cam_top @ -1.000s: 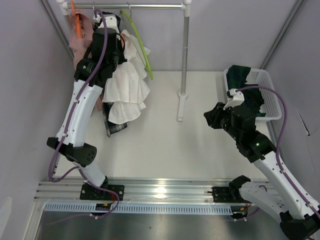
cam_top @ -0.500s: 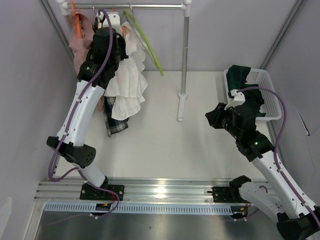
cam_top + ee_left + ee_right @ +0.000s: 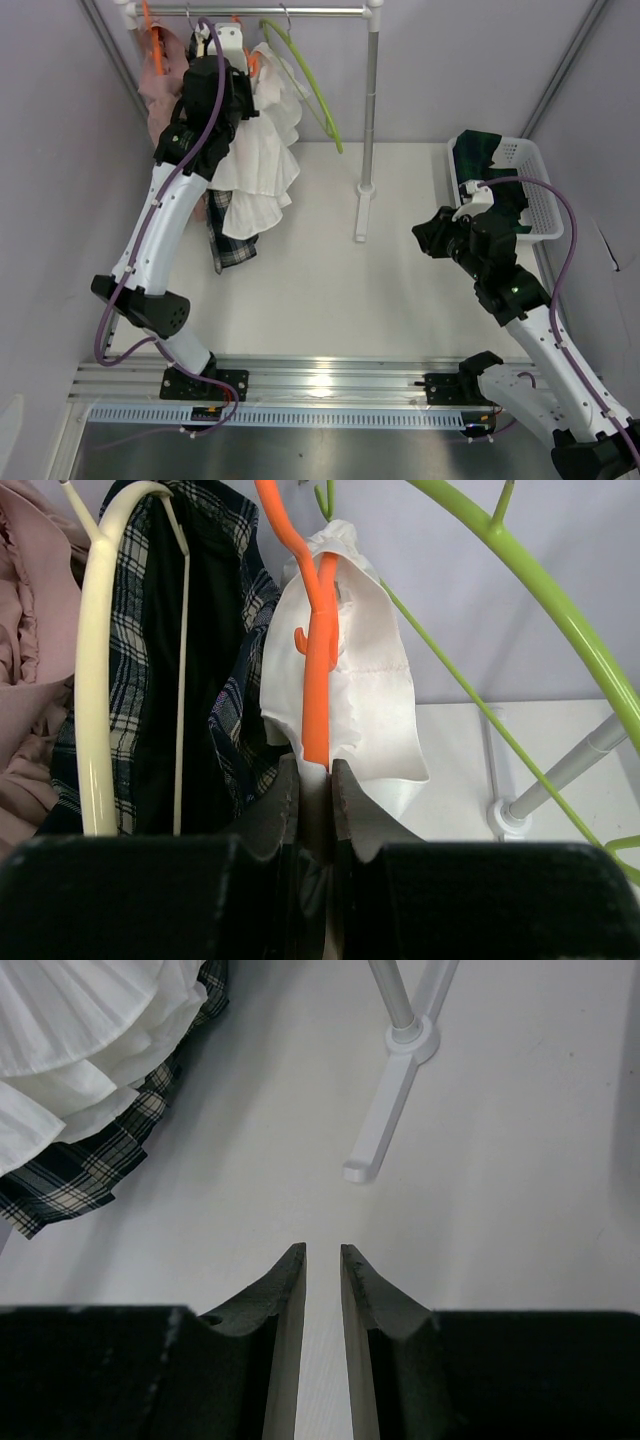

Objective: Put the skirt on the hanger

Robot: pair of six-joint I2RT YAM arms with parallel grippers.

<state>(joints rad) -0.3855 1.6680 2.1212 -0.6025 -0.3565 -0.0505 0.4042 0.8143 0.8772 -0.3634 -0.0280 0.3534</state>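
Note:
The white pleated skirt hangs on an orange hanger close under the rail at the back left. My left gripper is shut on the lower end of the orange hanger, with white cloth pinched beside it; in the top view it is high up by the rail. My right gripper hovers above the bare table, its jaws a narrow gap apart with nothing between them; in the top view it is left of the basket.
A green hanger swings on the rail right of the skirt. A plaid skirt on a cream hanger and a pink garment hang at the left. The rack's pole stands mid-table. A white basket holds dark cloth.
My left gripper has risen toward the rail with the orange hanger and white skirt. The green hanger has swung to the right. The right arm has barely moved.

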